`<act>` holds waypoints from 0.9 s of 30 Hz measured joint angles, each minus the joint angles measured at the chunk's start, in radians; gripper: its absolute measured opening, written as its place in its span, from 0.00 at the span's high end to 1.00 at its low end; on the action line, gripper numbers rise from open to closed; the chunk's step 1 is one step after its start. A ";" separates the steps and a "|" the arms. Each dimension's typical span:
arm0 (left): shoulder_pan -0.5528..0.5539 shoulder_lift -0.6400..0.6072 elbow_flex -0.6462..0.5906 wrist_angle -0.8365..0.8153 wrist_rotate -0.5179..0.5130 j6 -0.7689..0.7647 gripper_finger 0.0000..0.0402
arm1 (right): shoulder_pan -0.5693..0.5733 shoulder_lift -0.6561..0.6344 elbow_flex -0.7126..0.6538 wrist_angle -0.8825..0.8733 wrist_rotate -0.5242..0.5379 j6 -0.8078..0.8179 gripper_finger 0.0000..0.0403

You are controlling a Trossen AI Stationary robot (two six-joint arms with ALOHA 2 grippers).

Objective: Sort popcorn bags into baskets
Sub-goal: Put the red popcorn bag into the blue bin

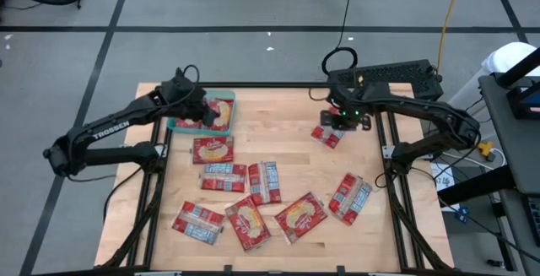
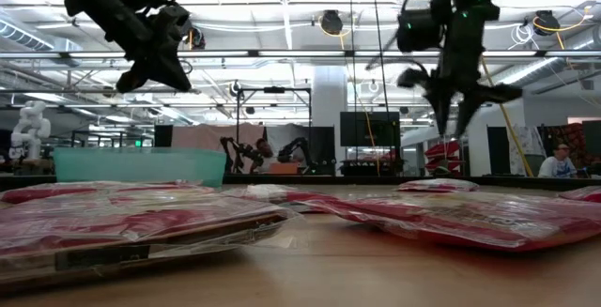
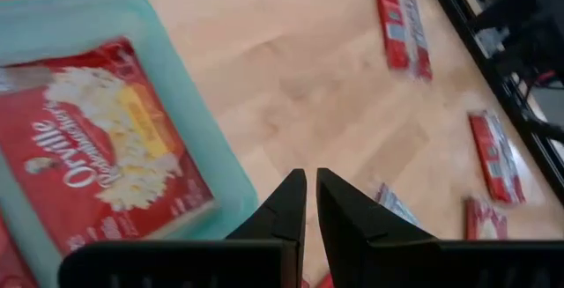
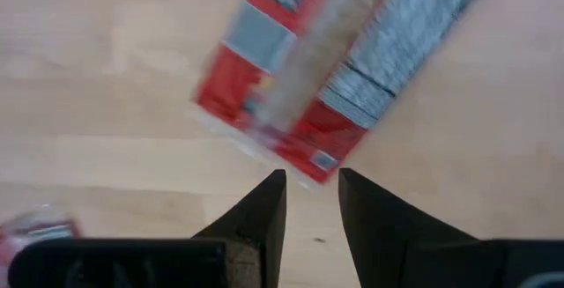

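We see the left gripper [image 1: 205, 111] over the teal basket [image 1: 177, 125], jaws nearly pressed together, empty. At least two popcorn bags lie inside. The right gripper [image 1: 336, 125], jaws slightly spread, hovers above another bag [image 1: 327, 136] on the table [image 1: 287, 141].

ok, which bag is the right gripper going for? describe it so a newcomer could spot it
Start at the table's far right corner, where the right gripper hovers, fingers apart. The bag lies flat on the wood directly under it, back side up and skewed. It sits alone, well clear of the cluster of bags nearer the front and of the teal basket at far left.
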 joint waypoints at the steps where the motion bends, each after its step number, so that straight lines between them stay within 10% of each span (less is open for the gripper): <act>1: -0.013 0.000 0.000 0.000 -0.010 -0.007 0.91 | -0.002 0.001 -0.025 0.016 -0.003 0.002 0.75; 18: -0.107 0.000 0.000 0.002 -0.077 -0.040 0.91 | -0.014 0.000 -0.336 0.420 -0.008 0.070 0.45; 27: -0.107 0.001 0.000 0.002 -0.093 -0.044 0.91 | -0.016 -0.006 -0.439 0.559 0.021 0.074 0.53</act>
